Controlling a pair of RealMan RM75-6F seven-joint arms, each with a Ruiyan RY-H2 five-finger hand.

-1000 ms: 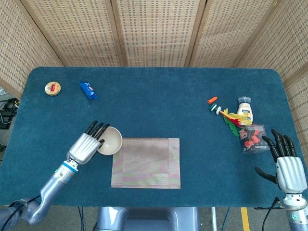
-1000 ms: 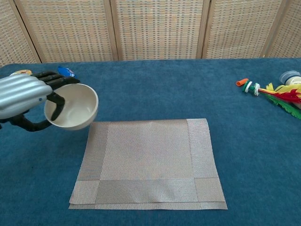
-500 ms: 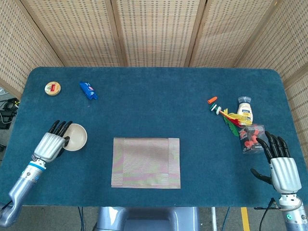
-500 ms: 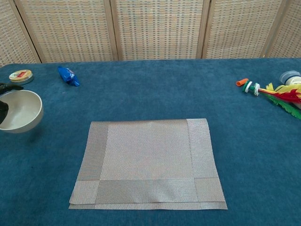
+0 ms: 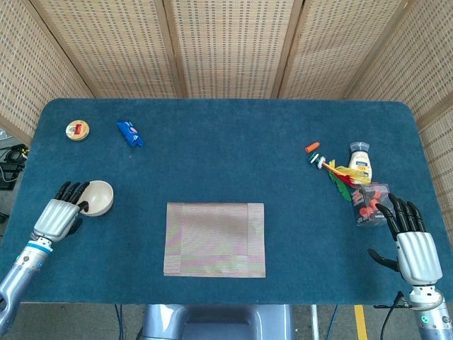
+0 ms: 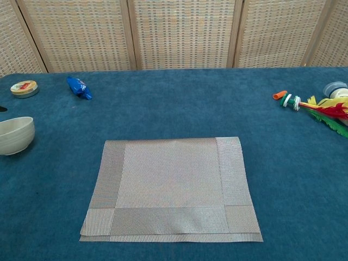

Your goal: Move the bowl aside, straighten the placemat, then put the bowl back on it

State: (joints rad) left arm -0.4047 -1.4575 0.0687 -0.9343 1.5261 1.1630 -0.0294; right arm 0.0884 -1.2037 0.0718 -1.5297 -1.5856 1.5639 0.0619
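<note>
My left robot hand [image 5: 55, 217] is releasing the light, rigid cream ceramic bowl [image 5: 97, 197] at its rim; my right robot hand [image 5: 415, 248] is spread, empty. Next, I'd pinch the floppy woven placemat [image 5: 215, 239] by an edge.

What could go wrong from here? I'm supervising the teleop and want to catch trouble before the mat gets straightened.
The left hand has its fingers hooked over the rim of the bowl, near the table's left edge; pulling away carelessly might tip or drag it off. The placemat has a folded front edge, so pushing may bunch it further. The right hand sits beside a clear box and could knock it when reaching in.
</note>
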